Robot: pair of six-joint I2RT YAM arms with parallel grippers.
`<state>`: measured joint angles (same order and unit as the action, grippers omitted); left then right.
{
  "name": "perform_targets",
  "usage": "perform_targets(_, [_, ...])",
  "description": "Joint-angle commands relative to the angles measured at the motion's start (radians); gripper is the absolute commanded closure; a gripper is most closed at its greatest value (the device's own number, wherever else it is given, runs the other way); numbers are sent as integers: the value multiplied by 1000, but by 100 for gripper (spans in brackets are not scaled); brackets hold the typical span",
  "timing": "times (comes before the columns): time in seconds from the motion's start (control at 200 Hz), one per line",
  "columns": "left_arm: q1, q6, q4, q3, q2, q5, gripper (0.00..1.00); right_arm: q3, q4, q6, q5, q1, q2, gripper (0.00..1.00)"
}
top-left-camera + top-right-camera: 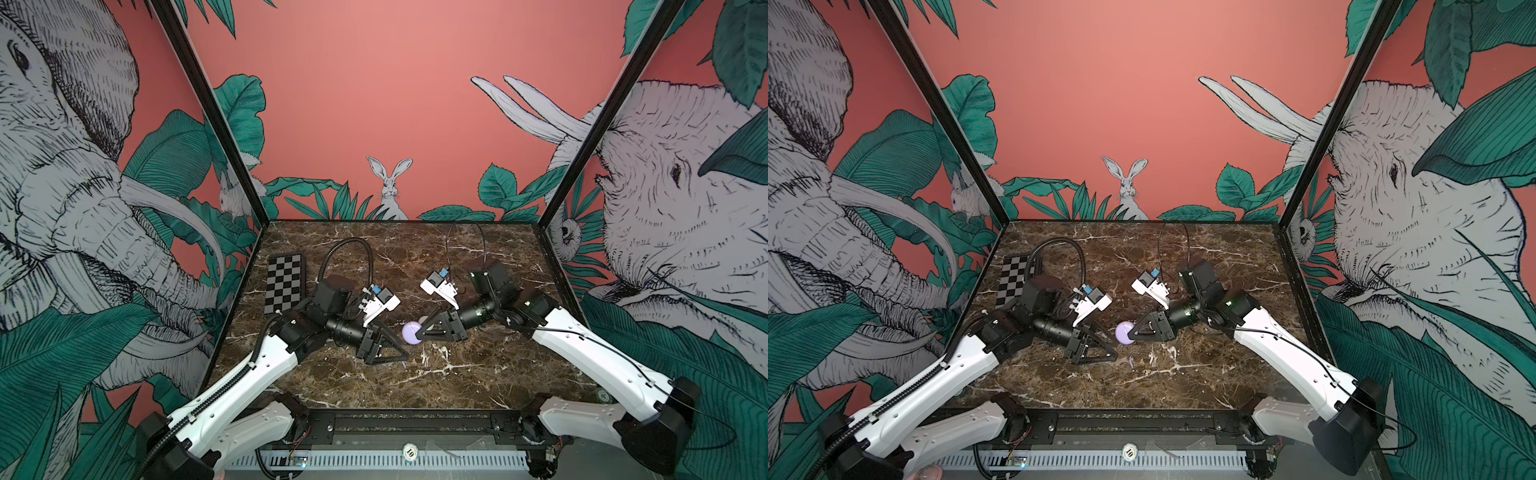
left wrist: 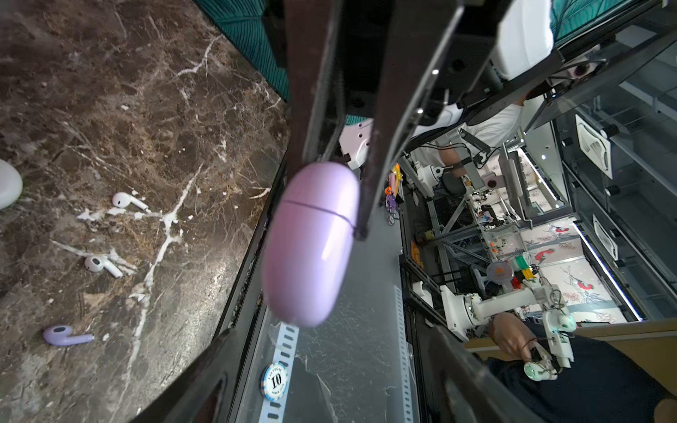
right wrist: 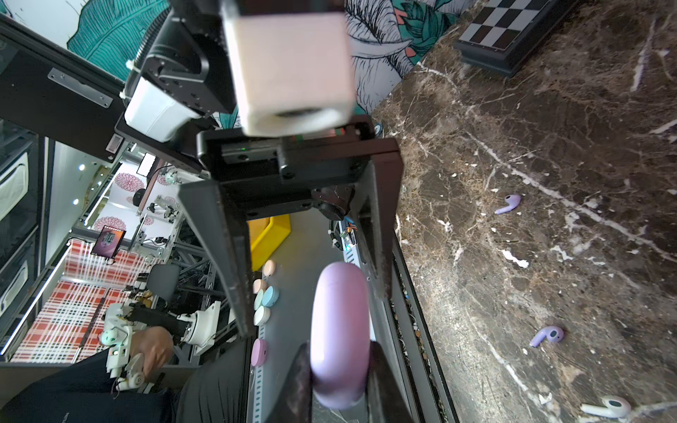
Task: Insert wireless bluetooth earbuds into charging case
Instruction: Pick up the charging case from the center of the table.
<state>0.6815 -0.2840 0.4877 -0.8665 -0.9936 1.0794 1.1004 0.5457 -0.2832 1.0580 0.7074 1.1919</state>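
My right gripper [image 3: 340,370] is shut on one end of the lilac charging case [image 3: 339,322], holding it closed above the marble table [image 1: 478,374]. In a top view the case [image 1: 410,332] hangs between the two arms. My left gripper [image 2: 331,340] stands open, its fingers just short of the case's free end [image 2: 311,241]. Two lilac earbuds [image 3: 509,203] [image 3: 546,336] and two white earbuds [image 3: 608,406] lie loose on the marble. The left wrist view shows two white earbuds [image 2: 126,200] [image 2: 100,264] and one lilac [image 2: 66,335].
A white case [image 2: 7,186] sits on the marble just behind the grippers. A black-and-white checkerboard [image 1: 284,284] lies at the back left. A poker chip [image 1: 409,451] rests on the front rail. Walls enclose the table on three sides.
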Motion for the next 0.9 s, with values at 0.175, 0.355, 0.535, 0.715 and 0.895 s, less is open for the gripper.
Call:
perform_targets(0.175, [-5, 252, 341, -145, 35, -130, 20, 41, 128, 133, 55, 57, -1, 100])
perform_targets(0.355, [-5, 245, 309, -110, 48, -82, 24, 53, 189, 197, -16, 92, 5, 100])
perform_targets(0.535, [-4, 236, 256, -101, 13, -12, 30, 108, 240, 242, -8, 103, 62, 100])
perform_targets(0.715, [-3, 252, 255, -121, -40, 21, 40, 141, 265, 265, -32, 122, 103, 100])
perform_targets(0.895, [5, 249, 245, -113, -46, 25, 48, 151, 259, 273, -61, 125, 102, 100])
